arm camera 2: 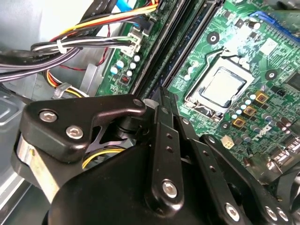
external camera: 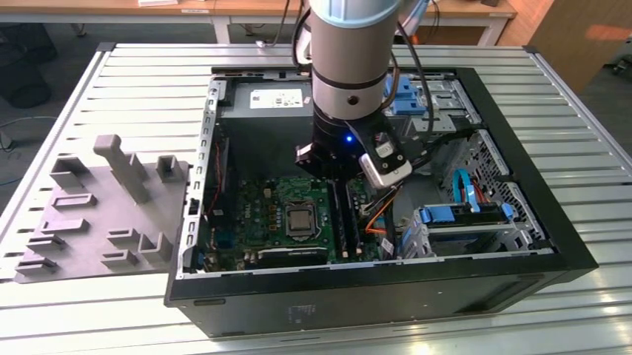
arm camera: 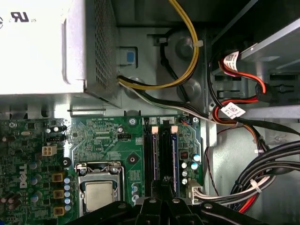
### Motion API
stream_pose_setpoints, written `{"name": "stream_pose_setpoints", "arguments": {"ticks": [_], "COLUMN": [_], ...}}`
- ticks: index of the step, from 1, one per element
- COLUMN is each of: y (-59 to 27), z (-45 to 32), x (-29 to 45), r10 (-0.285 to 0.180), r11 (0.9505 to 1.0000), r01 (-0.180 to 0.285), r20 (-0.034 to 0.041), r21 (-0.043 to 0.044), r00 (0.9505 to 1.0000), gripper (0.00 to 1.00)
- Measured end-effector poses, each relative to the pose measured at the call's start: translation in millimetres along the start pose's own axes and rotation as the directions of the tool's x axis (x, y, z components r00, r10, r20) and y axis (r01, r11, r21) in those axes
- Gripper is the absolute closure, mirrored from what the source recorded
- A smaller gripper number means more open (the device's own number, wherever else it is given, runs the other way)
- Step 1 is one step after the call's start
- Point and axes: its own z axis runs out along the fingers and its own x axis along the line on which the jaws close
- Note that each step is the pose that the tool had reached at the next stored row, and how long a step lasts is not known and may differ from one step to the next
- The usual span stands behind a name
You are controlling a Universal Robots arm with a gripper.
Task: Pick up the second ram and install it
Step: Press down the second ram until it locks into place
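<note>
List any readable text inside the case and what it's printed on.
Power supply label: one certification mark, rest cut off.
Motherboard: maker's logo, plus white print too small to read.
Cable tags: print too small to read.
I quote no brand marks.

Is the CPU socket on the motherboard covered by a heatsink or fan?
No, the CPU socket is bare, its metal lid exposed on the motherboard.

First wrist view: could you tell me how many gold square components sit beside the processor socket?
3 gold square components in a row alongside the processor socket; the gripper may hide more.
</note>
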Motion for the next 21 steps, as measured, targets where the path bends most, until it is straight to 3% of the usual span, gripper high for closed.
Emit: {"name": "stream_pose_setpoints", "arguments": {"ticks": [2, 3, 21], "y": [-0.1, -0.1, -8.8], "z": [0.1, 0.1, -0.1], "x": [0.0, 0.0, -0.4], "r10": [0.003, 0.003, 0.003], "r11": [0.9999, 0.9999, 0.9998], "r01": [-0.003, -0.003, -0.003], "r20": [0.0009, 0.0010, 0.0010], "r21": [0.0141, 0.0169, 0.0173], "r00": [1.0000, 1.0000, 1.0000], "gripper": [0.89, 0.89, 0.89]}}
